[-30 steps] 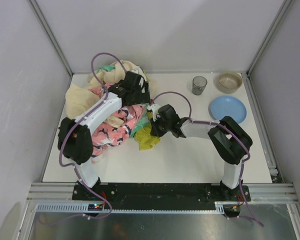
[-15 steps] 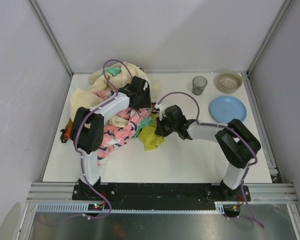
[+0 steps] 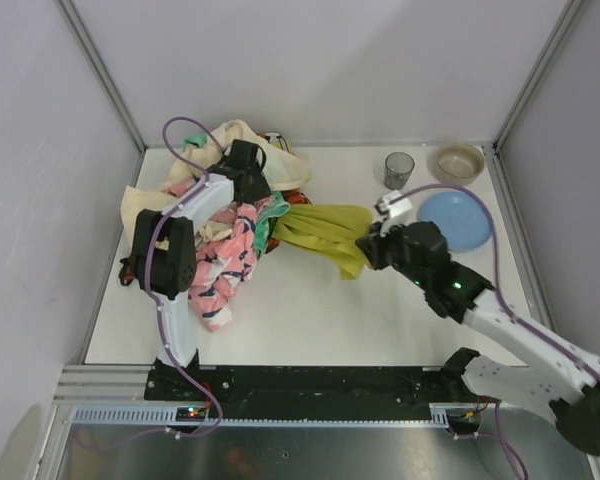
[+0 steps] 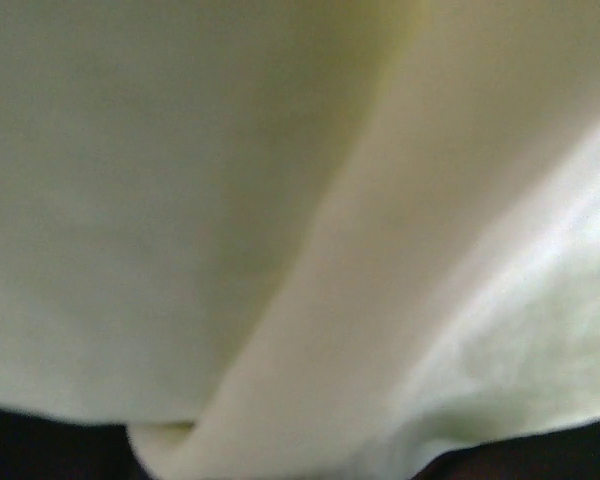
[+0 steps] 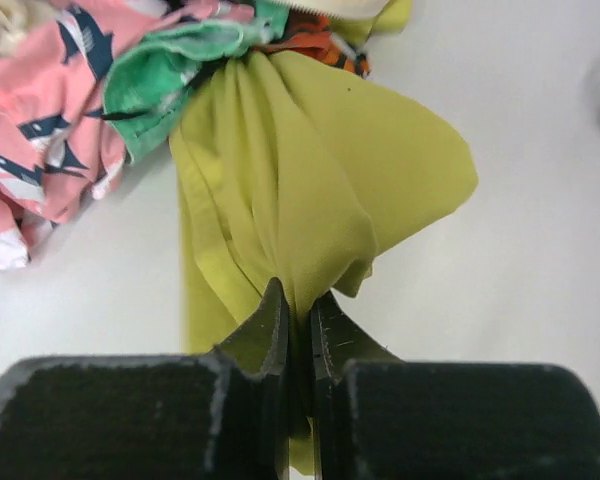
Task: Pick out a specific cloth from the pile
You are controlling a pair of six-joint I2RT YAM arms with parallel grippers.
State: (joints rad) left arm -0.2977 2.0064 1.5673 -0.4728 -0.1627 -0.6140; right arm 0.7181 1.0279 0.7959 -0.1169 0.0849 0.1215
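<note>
The cloth [image 3: 320,228], mustard yellow-green, stretches taut from the pile [image 3: 225,255] rightward to my right gripper [image 3: 371,247]. In the right wrist view the jaws [image 5: 298,312] are shut on a gathered fold of the cloth [image 5: 310,190]. Its far end is still tucked under mint green fabric [image 5: 170,75] and an orange-black piece [image 5: 315,40]. My left gripper [image 3: 250,182] is pressed down into the top of the pile. Blurred pale cream fabric [image 4: 280,230] fills the left wrist view, hiding the fingers.
A grey cup [image 3: 399,170], a beige bowl [image 3: 458,163] and a blue plate [image 3: 460,222] stand at the back right, the plate just behind my right wrist. Pink printed fabric [image 3: 220,285] trails toward the front left. Frame posts and walls bound the table.
My right gripper has moved right and away from the pile, drawing the mustard cloth out into a long taut band. My left arm has shifted back and left onto the heap.
</note>
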